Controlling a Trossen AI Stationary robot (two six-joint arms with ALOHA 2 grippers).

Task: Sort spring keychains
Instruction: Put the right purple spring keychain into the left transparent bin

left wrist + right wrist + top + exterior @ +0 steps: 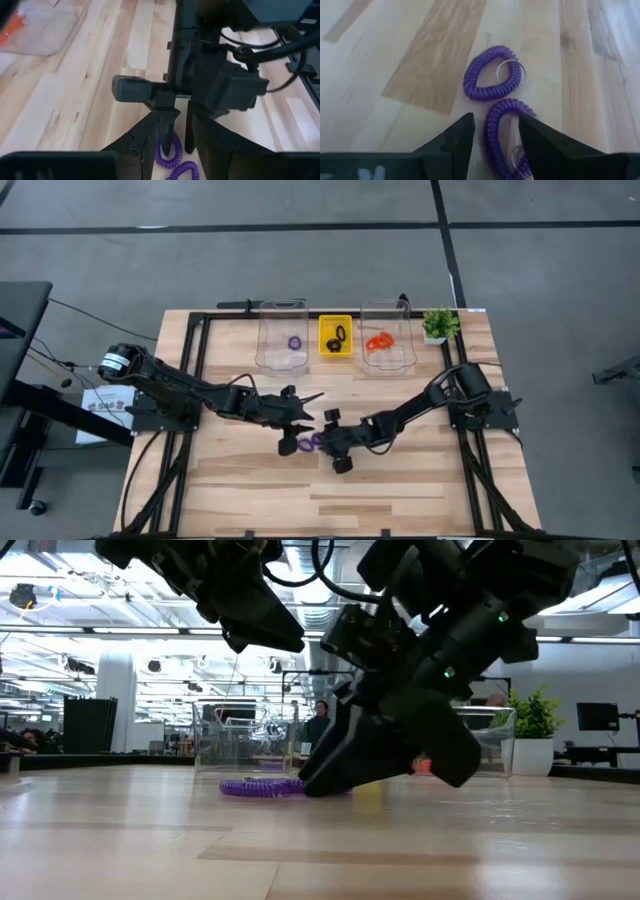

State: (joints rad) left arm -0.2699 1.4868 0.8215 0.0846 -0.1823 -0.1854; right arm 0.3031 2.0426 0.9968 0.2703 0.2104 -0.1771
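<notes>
1. Two purple spring keychains are found on the bare wood near the table's middle. One (492,72) lies flat as a closed coil with a thin metal ring at its side; the other (501,131) lies just beside it.
2. Right gripper (495,137): lowered to the table top, its fingers (457,137) set apart on either side of the nearer purple coil. The coil is straddled, not yet clamped; whether the pads touch it cannot be told.
3. Left gripper (300,412): held above the table just left of the purple coils, fingers spread open, nothing between them.
4. Left clear bin (282,310), at the far side of the table: one purple keychain (295,342) is contained.
5. Yellow tray (325,325), between the two bins: two black keychains are seen in it.
6. Right clear bin (388,310): orange-red keychains (379,342) are gathered inside; their number cannot be told.
7. Small potted plant (438,325): placed at the table's far right corner, beside the right clear bin.
8. Table (420,490): light wooden boards within a dark frame.
</notes>
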